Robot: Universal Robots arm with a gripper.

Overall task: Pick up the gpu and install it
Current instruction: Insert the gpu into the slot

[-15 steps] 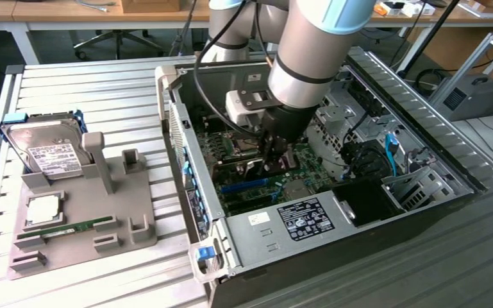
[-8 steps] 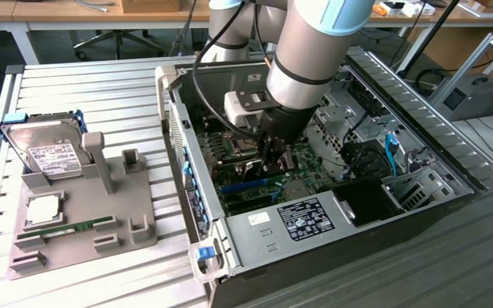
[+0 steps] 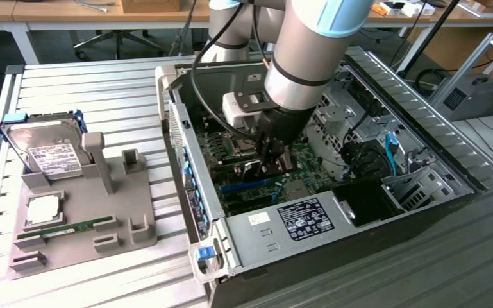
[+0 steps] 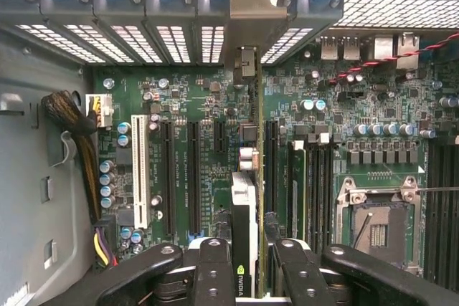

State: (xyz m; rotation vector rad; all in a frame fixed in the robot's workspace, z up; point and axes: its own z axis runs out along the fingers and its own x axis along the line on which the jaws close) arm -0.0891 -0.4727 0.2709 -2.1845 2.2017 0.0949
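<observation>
Pinching the thin black-faced gpu card (image 4: 244,206) edge-on, black two-finger gripper (image 4: 251,252) holds it upright over the green motherboard (image 4: 193,105) inside the open grey computer case (image 3: 438,151).

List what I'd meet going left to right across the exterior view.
Hard drive → grey holder's post → computer case's side wall → gripper, holding the gpu → blue cable → grey box on the floor.
</observation>
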